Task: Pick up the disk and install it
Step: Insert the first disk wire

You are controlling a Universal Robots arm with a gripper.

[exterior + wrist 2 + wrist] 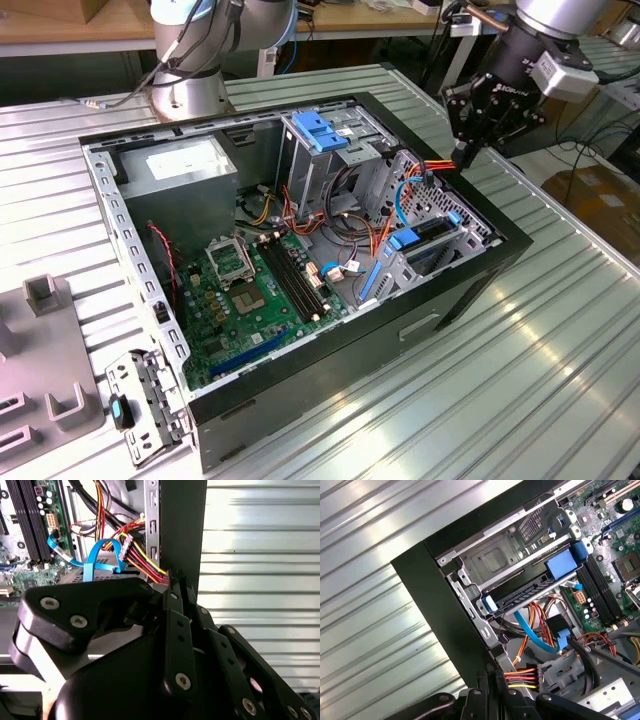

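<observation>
- My arm reaches in from the exterior view's upper right, wrist tilted down.
- My gripper points downward, fingers closed on the red and yellow wires.

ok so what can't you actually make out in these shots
- The disk label, first wrist view: the metal bay covers its face, leaving a dark edge between blue rails.
- Where the red and yellow wires end, second wrist view: the claw hides it.
- The grey fixtures, exterior view: cut off by the picture's left edge.
</observation>
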